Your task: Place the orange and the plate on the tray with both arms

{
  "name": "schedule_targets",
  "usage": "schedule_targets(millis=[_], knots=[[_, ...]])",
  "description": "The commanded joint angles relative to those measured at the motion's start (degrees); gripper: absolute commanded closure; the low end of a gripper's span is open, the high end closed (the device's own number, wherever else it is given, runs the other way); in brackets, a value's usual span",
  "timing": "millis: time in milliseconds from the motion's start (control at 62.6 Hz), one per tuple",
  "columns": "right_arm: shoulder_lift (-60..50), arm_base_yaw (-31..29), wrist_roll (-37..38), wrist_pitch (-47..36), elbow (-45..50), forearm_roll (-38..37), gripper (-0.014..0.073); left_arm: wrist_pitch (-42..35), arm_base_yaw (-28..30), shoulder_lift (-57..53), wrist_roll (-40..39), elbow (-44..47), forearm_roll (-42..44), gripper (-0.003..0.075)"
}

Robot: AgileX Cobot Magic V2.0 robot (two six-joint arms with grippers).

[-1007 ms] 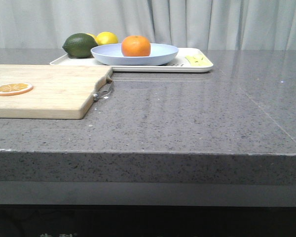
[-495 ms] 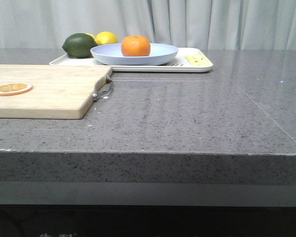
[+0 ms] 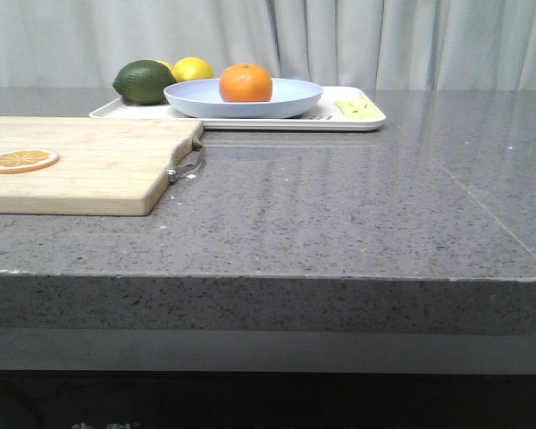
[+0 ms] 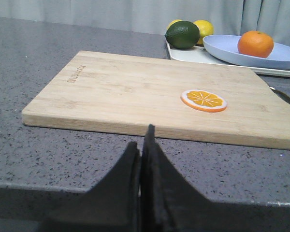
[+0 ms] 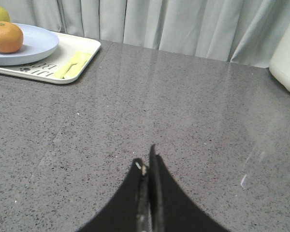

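Note:
The orange [image 3: 246, 82] sits in the pale lavender-blue plate [image 3: 290, 98], and the plate rests on the cream-white tray [image 3: 362, 121] at the far side of the counter. They also show in the left wrist view, the orange [image 4: 255, 43] in the plate [image 4: 222, 46], and in the right wrist view, the orange [image 5: 6, 36], plate [image 5: 38, 41] and tray [image 5: 84, 53]. My left gripper [image 4: 142, 140] is shut and empty, low at the counter's front edge before the cutting board. My right gripper [image 5: 147, 159] is shut and empty over bare counter. Neither arm shows in the front view.
A wooden cutting board [image 3: 98, 165] with a flat orange slice [image 3: 21, 161] lies at the left. A dark green fruit [image 3: 145, 81] and a yellow lemon [image 3: 193, 69] sit on the tray's left end, yellow pieces [image 3: 357, 109] on its right. A white appliance [image 5: 287, 58] stands far right.

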Motion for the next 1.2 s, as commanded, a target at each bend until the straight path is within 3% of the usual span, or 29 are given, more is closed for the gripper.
schedule_targets(millis=[0, 256, 639, 1183], knots=[[0.4, -0.2, -0.3, -4.9, -1.6, -0.9, 0.0654, -4.8, 0.1, -1.2, -0.3, 0.3, -0.4, 0.0738], [-1.4, -0.2, -1.1, -9.2, 2.1, -0.3, 0.0654, -4.8, 0.1, -1.2, -0.3, 0.3, -0.4, 0.0738], [-18.4, 3.0, -6.0, -12.9, 20.1, 14.1, 0.0654, -4.8, 0.1, -1.2, -0.3, 0.3, -0.4, 0.0738], [-17.8, 3.0, -6.1, -10.1, 20.0, 14.4, 0.0654, -4.7, 0.1, -1.2, -0.3, 0.3, -0.4, 0.0738]])
